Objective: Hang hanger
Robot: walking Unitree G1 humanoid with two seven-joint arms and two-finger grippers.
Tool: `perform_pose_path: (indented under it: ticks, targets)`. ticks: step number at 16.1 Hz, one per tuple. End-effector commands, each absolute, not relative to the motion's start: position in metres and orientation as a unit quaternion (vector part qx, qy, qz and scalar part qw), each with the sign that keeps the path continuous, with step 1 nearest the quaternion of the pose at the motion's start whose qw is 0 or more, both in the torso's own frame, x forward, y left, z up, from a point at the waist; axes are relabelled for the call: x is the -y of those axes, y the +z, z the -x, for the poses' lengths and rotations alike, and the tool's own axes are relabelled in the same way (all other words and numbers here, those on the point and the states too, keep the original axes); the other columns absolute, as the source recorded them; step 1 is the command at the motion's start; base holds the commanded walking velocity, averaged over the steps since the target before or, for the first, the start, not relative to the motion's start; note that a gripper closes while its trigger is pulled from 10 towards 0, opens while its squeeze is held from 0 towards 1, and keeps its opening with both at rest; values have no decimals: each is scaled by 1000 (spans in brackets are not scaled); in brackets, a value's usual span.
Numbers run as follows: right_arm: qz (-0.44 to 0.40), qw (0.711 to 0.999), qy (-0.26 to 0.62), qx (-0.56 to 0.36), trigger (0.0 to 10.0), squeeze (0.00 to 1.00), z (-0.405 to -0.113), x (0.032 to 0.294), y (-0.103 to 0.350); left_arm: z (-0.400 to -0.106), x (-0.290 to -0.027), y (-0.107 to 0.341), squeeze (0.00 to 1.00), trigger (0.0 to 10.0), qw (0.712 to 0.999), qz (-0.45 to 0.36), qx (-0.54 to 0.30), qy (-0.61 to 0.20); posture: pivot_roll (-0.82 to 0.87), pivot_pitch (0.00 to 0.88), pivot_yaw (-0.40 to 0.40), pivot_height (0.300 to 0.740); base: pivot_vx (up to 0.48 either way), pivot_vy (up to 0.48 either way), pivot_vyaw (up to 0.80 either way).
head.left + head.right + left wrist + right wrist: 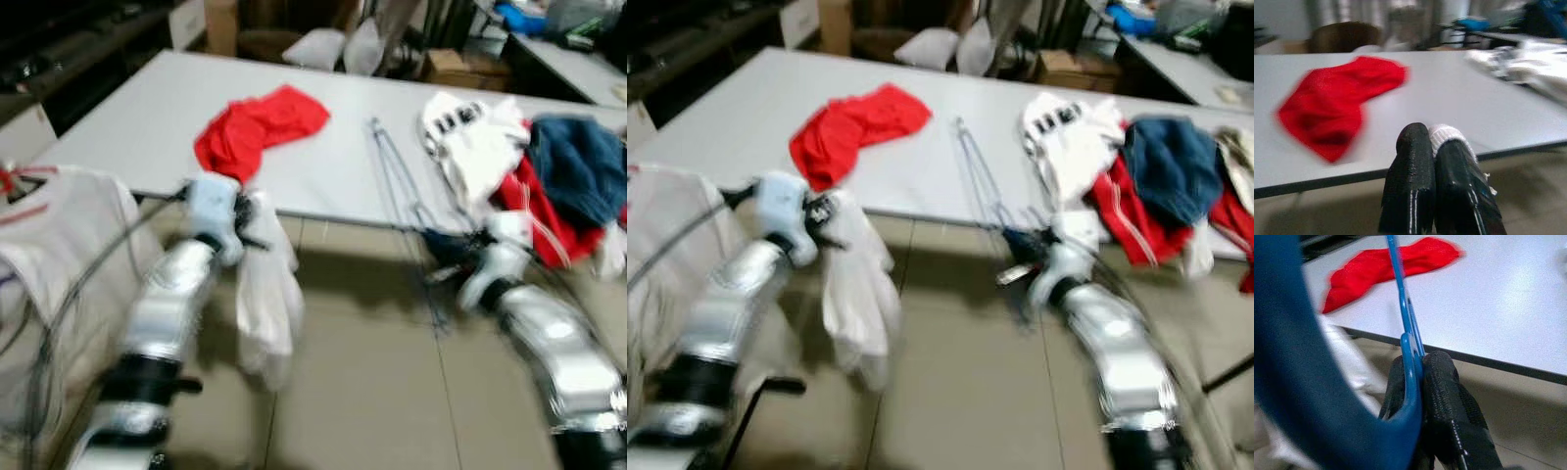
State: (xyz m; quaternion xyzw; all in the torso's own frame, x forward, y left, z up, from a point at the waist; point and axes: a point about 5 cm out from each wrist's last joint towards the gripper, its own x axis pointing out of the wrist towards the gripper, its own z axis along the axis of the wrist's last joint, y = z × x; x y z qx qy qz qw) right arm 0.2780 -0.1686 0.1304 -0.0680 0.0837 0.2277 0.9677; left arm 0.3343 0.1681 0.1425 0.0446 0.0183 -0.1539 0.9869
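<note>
A thin blue hanger (1406, 323) is pinched between the black fingers of my right gripper (1418, 364), which is shut on it just below the front edge of the white table (147, 117). In the head views the hanger (397, 181) runs as thin lines across the table top and down to that gripper (443, 262). My left gripper (1430, 132) is shut on a white garment (266, 294). The garment hangs down from the gripper in front of the table edge, over the tiled floor.
A red cloth (257, 125) lies crumpled on the table's left part. A heap of white, red and blue clothes (549, 176) covers the right end. A white shirt (59, 225) hangs at my far left beside a thin dark rail. Boxes and another table stand behind.
</note>
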Motion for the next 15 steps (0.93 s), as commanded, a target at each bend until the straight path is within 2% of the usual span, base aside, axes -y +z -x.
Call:
perform_pose_path:
  ticks: [1, 11, 13, 14, 15]
  targets:
    - [75, 969, 218, -87, 10000, 0, -276, 177, 131, -335, -157, 151, 0, 10000, 984, -43, 0, -171, -61, 0, -55, 740, 435, 0, 0]
    - [53, 963, 253, -77, 10000, 0, -271, 171, 136, -337, -160, 159, 0, 10000, 985, -46, 9, -166, -61, 0, -62, 740, 435, 0, 0]
    - [86, 938, 325, -88, 10000, 0, -257, 182, 144, -341, -160, 166, 0, 10000, 983, -52, 17, -174, -56, 0, -65, 740, 435, 0, 0]
    - [86, 938, 325, -88, 10000, 0, -257, 182, 144, -341, -160, 166, 0, 10000, 983, -52, 17, -174, -56, 0, -65, 740, 435, 0, 0]
    - [123, 915, 368, -110, 10000, 0, -244, 194, 149, -345, -156, 169, 0, 10000, 981, -58, 18, -186, -60, 0, -60, 740, 431, 0, 0]
